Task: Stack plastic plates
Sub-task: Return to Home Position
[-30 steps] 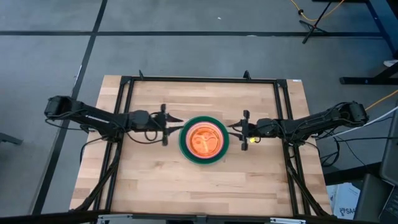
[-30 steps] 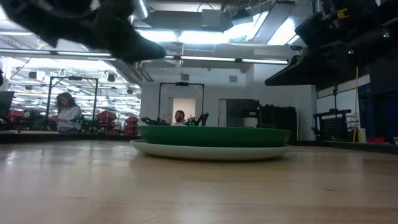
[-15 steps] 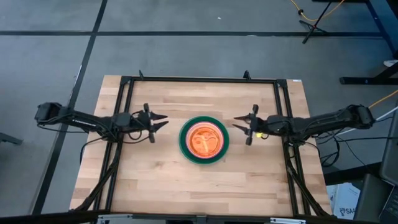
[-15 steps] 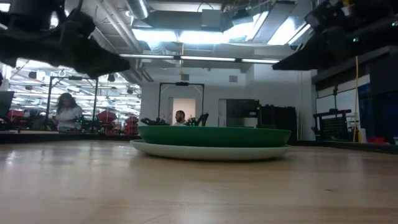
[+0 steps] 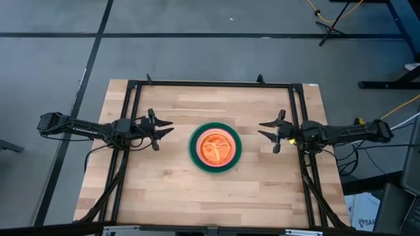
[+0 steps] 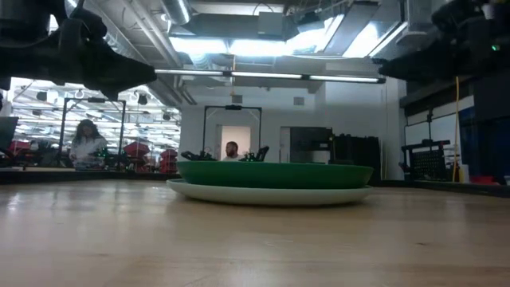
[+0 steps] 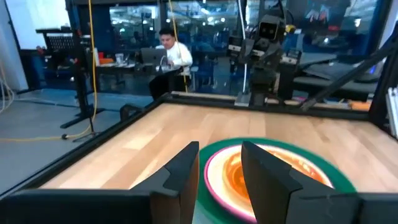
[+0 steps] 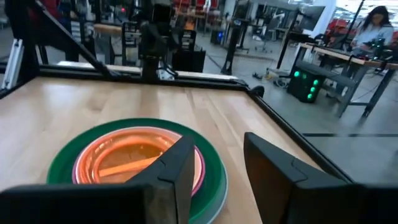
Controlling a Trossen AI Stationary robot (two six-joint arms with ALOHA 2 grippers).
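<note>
The plates sit in one nested stack (image 5: 215,148) at the table's middle: a pale plate at the bottom (image 6: 271,195), a dark green one (image 6: 275,173) on it, then a magenta rim and small orange plates on top (image 8: 134,158). Other plates inside are hidden. My left gripper (image 5: 168,126) hovers open, left of the stack, pointing at it. My right gripper (image 5: 263,128) hovers open on the stack's right, also pointing at it. In the left wrist view the stack (image 7: 273,168) lies just beyond the fingers. Neither gripper touches anything.
A black metal frame (image 5: 213,84) runs round the wooden table top (image 5: 164,190). Bare wood lies on every side of the stack. Beyond the table the room holds workbenches, other robots and seated people (image 7: 171,53).
Both grippers have drawn back from the stack, the left toward the table's left edge and the right toward its right edge. The stack has stayed where it was.
</note>
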